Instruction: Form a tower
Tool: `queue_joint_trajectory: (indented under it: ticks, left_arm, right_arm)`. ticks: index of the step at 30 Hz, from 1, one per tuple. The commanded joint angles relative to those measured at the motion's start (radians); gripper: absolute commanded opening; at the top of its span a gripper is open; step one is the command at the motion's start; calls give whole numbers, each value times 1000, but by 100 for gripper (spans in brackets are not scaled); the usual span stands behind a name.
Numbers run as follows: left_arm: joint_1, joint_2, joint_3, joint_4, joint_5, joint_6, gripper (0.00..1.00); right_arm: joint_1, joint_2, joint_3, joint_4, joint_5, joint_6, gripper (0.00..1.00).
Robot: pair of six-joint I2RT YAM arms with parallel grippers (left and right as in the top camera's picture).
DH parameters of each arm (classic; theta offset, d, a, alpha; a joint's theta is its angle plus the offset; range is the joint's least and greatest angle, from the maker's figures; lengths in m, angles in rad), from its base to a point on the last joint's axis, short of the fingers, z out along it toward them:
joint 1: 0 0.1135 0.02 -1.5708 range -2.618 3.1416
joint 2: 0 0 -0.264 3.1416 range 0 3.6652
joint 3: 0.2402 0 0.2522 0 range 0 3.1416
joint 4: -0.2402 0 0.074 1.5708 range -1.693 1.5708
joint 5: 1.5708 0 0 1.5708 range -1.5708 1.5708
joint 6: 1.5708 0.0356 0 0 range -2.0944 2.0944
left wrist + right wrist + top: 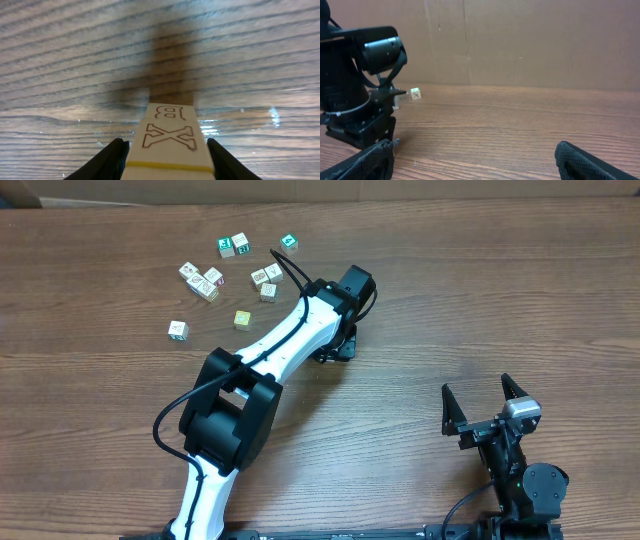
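Moving slowly helps here: the tower (pixel 168 132) sits between the 2 fingers of the left gripper (pixel 165 150), mid bench (pixel 470 290), away from the loose cubes (pixel 208 283). I cannot tell if they squeeze it. Keep it straight. The right gripper (pixel 482 405) is wide apart.

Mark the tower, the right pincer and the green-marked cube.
tower (pixel 169 136), left wrist view, on its X-lettered face.
right pincer (pixel 477 390), overhead view, midway between its fingertips.
green-marked cube (pixel 289 243), overhead view, on its top face.
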Motion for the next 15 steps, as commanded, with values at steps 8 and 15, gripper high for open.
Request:
queue_joint_trajectory:
  ticks: [8, 15]
  left_arm:
    - [0, 9, 58, -17, 2, 20, 36]
    - [0, 9, 58, -21, 2, 20, 31]
  right_arm:
    - [4, -9, -10, 5, 10, 2, 100]
    - [4, -9, -10, 5, 10, 2, 100]
